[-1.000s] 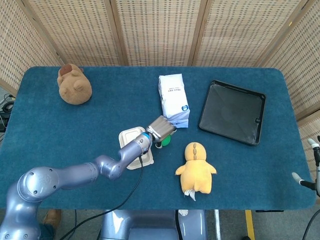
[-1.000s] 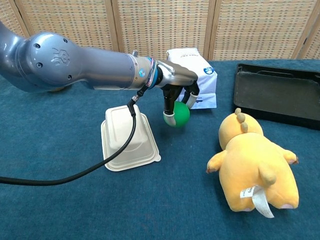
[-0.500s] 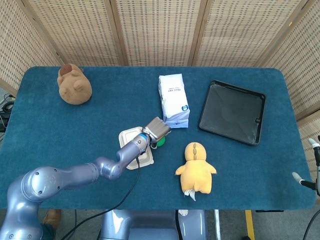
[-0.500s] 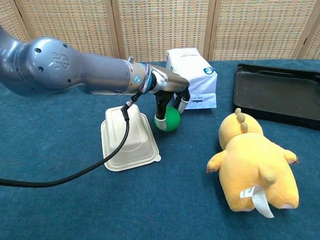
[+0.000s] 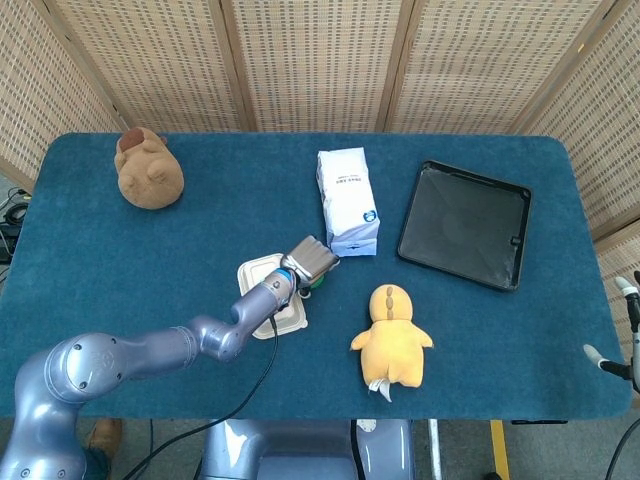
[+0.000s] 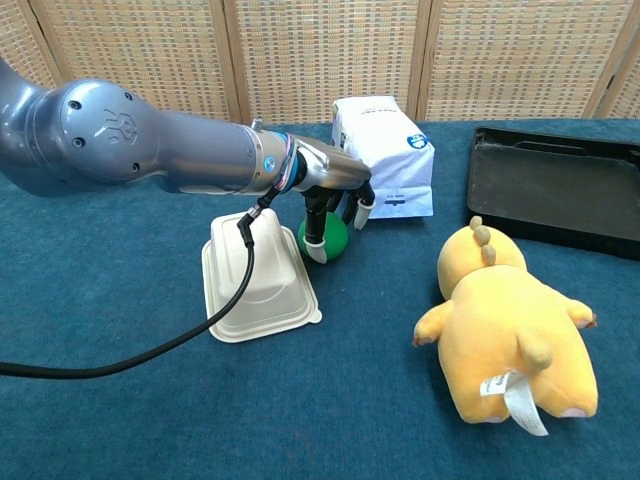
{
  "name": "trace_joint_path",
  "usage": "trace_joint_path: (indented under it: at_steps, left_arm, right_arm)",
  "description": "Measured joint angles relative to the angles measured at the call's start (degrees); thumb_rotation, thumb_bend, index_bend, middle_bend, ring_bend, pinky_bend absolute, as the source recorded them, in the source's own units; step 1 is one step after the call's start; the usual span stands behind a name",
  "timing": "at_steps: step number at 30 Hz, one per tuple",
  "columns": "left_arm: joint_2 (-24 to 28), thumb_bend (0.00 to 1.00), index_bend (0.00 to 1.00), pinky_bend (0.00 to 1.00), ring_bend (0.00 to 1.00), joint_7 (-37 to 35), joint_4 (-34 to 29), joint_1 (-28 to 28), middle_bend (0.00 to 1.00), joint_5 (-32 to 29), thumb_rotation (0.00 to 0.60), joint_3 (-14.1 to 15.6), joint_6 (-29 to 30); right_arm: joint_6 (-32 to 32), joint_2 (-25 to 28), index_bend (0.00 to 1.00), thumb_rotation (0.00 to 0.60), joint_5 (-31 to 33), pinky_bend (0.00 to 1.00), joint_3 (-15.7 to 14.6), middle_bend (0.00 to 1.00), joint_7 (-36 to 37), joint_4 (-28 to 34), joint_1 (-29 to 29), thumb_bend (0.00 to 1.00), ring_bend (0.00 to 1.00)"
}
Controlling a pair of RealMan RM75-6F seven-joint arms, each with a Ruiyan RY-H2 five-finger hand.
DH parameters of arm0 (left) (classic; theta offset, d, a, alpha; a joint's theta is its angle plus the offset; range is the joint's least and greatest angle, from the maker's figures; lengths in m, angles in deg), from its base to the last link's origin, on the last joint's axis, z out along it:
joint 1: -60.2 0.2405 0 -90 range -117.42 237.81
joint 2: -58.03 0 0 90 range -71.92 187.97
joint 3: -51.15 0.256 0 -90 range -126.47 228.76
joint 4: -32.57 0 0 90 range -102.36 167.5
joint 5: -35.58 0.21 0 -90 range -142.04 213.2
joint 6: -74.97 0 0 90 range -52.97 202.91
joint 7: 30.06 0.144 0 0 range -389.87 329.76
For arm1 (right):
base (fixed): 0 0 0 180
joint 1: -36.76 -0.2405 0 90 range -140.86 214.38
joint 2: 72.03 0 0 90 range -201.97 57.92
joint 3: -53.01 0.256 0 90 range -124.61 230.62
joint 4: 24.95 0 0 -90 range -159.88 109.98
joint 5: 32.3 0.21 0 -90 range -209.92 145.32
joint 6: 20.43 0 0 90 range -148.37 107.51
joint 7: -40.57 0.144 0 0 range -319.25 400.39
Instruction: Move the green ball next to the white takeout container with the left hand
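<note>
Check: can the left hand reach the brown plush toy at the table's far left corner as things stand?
Probably not right away: the left hand is letting go of the green ball beside the white takeout container. The path to the brown plush toy looks clear.

Ball [image 6: 331, 238] just right of container [image 6: 256, 282]; bag [image 6: 385, 156] behind; tray [image 6: 556, 188] far right.

A brown plush toy [image 5: 148, 170] sits far left on the blue tabletop [image 5: 120, 260]; a white bag [image 5: 348, 199] centre-far, black tray [image 5: 465, 224] right, yellow plush [image 5: 392, 336] near.
</note>
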Motion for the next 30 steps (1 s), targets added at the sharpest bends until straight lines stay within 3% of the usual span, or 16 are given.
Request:
trace_joint_path:
  at_steps: [14, 24, 27, 30]
  left_arm:
    - [2.81, 0.14, 0.29, 0.25, 0.30, -1.07, -4.36, -0.25, 0.30, -0.85, 0.600, 0.05, 1.65]
    - [10.47, 0.11, 0.26, 0.25, 0.27, -6.66, -13.58, 3.47, 0.26, 5.34, 0.600, -2.86, 6.52]
    - [14.75, 0.06, 0.20, 0.21, 0.25, -8.76, -17.93, 6.07, 0.22, 8.88, 0.600, -3.55, 9.83]
    - [18.75, 0.02, 0.03, 0.08, 0.07, -9.66, -21.58, 9.51, 0.06, 11.93, 0.600, -3.49, 15.57]
  right_arm:
    - [0.49, 0.30, 0.11, 0.600, -0.39, 0.00, -0.10, 0.00, 0.30, 0.42, 0.24, 0.00, 0.00]
    - [1.10, 0.42, 0.11, 0.600, -1.28, 0.00, -0.38, 0.00, 0.33, 0.82, 0.46, 0.00, 0.00]
    - [1.42, 0.48, 0.11, 0.600, -1.64, 0.00, -0.48, 0.00, 0.33, 0.99, 0.58, 0.00, 0.00]
    - [1.73, 0.51, 0.11, 0.600, -2.35, 0.00, -0.73, 0.00, 0.33, 1.24, 0.70, 0.00, 0.00]
